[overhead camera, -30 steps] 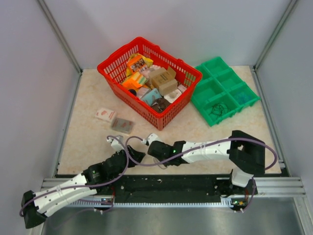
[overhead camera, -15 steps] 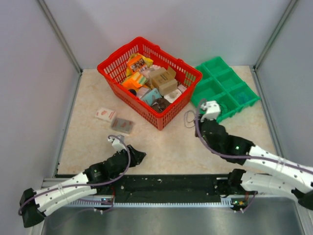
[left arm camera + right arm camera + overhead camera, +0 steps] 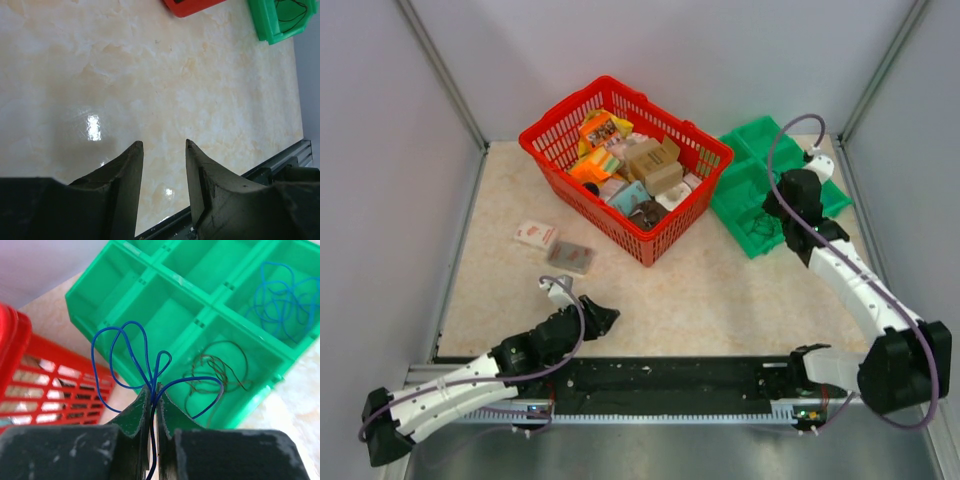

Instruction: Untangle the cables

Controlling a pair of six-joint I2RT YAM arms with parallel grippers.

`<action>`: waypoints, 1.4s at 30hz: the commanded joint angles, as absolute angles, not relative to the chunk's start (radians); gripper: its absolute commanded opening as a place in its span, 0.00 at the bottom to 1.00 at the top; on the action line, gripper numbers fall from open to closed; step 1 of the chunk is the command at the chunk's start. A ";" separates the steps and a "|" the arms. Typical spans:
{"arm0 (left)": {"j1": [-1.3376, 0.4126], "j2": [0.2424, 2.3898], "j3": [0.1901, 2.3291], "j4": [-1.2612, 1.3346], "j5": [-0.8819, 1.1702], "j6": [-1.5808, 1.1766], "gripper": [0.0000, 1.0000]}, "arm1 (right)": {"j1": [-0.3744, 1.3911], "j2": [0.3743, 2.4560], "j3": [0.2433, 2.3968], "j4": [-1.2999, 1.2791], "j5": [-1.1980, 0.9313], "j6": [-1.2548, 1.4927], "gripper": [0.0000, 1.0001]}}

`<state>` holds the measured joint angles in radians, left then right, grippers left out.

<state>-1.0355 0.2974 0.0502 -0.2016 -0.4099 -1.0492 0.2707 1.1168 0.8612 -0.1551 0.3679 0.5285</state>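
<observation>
My right gripper (image 3: 154, 387) is shut on a thin blue cable (image 3: 195, 378), whose loops fan out above the fingertips. It hovers over the green divided tray (image 3: 150, 285). One tray compartment holds a dark brownish cable (image 3: 210, 363), and another holds a lighter blue cable (image 3: 280, 295). From above, the right gripper (image 3: 775, 208) sits over the tray (image 3: 750, 175) at the back right. My left gripper (image 3: 162, 145) is open with nothing between its fingers, low over the bare table near the front edge (image 3: 605, 318).
A red basket (image 3: 545, 135) full of small boxes stands at the back centre. Two small packets (image 3: 535, 234) (image 3: 569, 256) lie on the table left of the middle. White walls close in on both sides. A black rail runs along the front edge.
The right arm has swung from beside the left gripper at the front, across the table to the green tray at the back right. The left arm has barely moved.
</observation>
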 commanded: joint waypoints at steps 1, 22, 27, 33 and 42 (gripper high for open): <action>-1.032 0.270 0.005 -0.163 -0.417 -1.042 0.44 | 0.222 1.297 1.089 -0.161 0.251 0.545 0.00; -1.032 0.216 -0.038 -0.183 -0.417 -1.043 0.44 | 0.215 1.908 1.614 -0.468 0.295 0.437 0.00; -1.034 0.219 -0.037 -0.187 -0.419 -1.048 0.44 | 0.212 1.966 1.646 -0.480 0.267 0.430 0.01; -1.032 0.224 -0.038 -0.181 -0.420 -1.048 0.44 | 0.207 1.968 1.644 -0.497 0.235 0.433 0.19; -1.034 0.244 -0.035 -0.173 -0.417 -1.045 0.44 | 0.206 1.824 1.649 -0.517 0.121 0.451 0.55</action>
<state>-1.0355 0.2295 0.0502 -0.2035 -0.4095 -1.0492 0.2131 1.9663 1.5978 -0.5190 0.1699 0.4408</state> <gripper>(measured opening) 0.440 0.548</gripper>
